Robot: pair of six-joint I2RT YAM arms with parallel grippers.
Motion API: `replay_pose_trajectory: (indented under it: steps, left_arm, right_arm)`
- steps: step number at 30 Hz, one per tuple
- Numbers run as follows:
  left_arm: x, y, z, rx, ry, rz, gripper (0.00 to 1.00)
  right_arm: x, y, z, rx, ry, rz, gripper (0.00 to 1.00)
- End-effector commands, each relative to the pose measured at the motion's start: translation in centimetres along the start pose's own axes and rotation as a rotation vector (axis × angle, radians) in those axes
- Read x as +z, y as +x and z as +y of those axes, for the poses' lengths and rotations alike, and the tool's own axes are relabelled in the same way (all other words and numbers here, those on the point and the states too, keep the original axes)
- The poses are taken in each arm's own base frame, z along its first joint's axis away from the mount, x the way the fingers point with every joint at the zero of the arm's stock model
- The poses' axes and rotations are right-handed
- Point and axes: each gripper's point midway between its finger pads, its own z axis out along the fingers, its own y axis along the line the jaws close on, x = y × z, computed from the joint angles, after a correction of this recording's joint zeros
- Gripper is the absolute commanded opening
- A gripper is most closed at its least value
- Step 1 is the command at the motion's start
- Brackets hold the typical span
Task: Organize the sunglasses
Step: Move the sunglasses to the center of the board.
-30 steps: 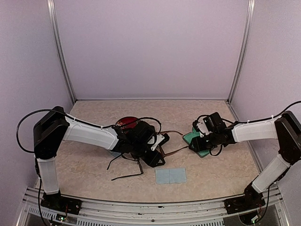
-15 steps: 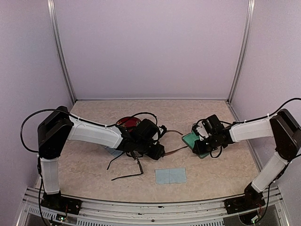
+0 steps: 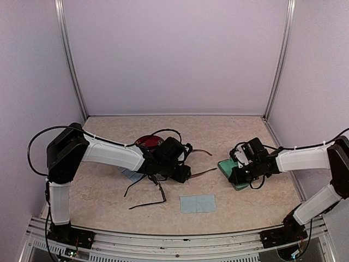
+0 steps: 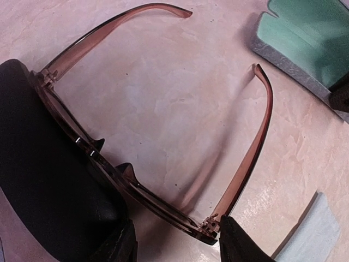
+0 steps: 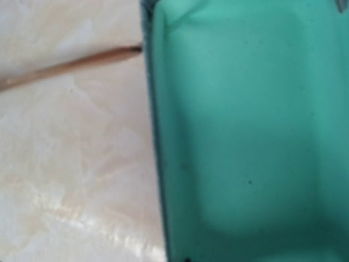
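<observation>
The reddish-brown sunglasses (image 4: 163, 204) stand mid-table with both thin arms (image 3: 204, 172) pointing right toward the case. My left gripper (image 4: 177, 232) straddles one dark lens, one finger (image 4: 237, 243) against the hinge, and is part open around that pair. In the top view the left gripper (image 3: 182, 173) sits at the frame's near corner. The black sunglasses (image 3: 147, 204) lie under the left arm, their long arms splayed toward the front. My right gripper (image 3: 235, 176) is shut on the open grey-blue case (image 3: 228, 166) with a green lining (image 5: 245, 136). Its fingers are out of the wrist view.
A light-blue cloth (image 3: 197, 203) lies near the front, between the arms. A second cloth (image 3: 130, 174) peeks out under the left arm. A dark red rounded object (image 3: 148, 142) sits behind the left arm. The metal rail (image 3: 174, 234) marks the front edge.
My right gripper closed on the case and dragged it right and toward the front. The left wrist rolled over the reddish-brown pair, whose far arm tipped up slightly.
</observation>
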Motion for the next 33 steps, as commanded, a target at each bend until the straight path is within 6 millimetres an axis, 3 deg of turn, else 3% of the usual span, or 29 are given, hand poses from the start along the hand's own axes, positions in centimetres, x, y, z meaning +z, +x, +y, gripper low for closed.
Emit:
replay_pose_trajectory:
  steps: [1,8,15,23,30,33]
  left_arm:
    - [0.8,-1.5,1.9,-0.032,-0.059,-0.037,0.50]
    - [1.9,-3.3,3.6,-0.053,-0.086,-0.059,0.50]
    - [2.1,-5.6,4.3,-0.069,-0.081,-0.095,0.51]
    - [0.6,-7.8,3.9,-0.079,-0.044,-0.143,0.52]
    - [-1.7,-7.9,3.5,-0.083,-0.019,-0.181,0.53]
    - [-3.0,-7.3,3.4,-0.074,-0.020,-0.197,0.53]
  right_arm:
    - [-0.6,2.0,-0.3,0.051,0.012,0.045,0.07]
    - [-0.5,3.8,0.7,0.036,-0.001,0.077,0.04]
    - [0.2,5.5,3.1,-0.056,-0.026,0.133,0.03]
    - [0.6,6.7,5.4,-0.187,-0.065,0.175,0.02]
    - [-0.1,6.0,8.8,-0.358,-0.188,0.155,0.01]
    - [0.1,5.6,9.1,-0.424,-0.189,0.156,0.01]
